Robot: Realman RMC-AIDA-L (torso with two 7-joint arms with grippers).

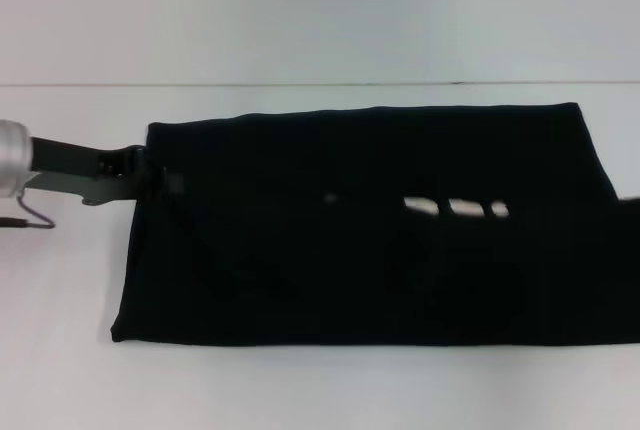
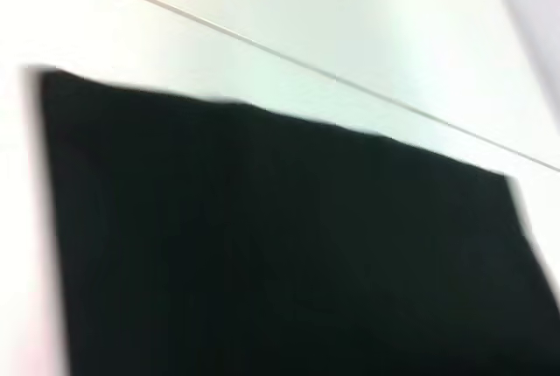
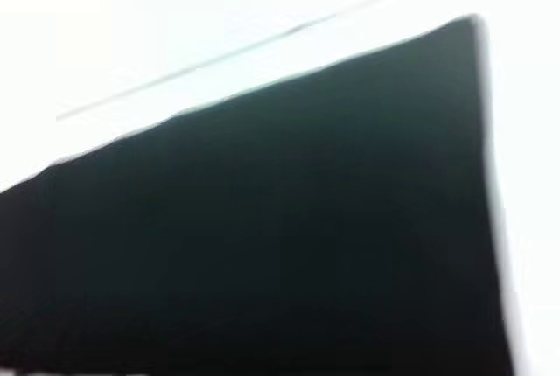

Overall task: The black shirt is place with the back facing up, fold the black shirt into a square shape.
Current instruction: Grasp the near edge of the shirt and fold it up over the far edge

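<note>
Head view: the shirt lies flat on the table as a wide folded rectangle, not yet square, pale lettering peeking through; the left gripper sits at its far left corner, grip impossible to judge. Left wrist view: only shirt, nothing obstructing. Right wrist view: likewise, right gripper unseen.

Head camera high, looking down; both wrist cameras close, sharing black shirt
</note>
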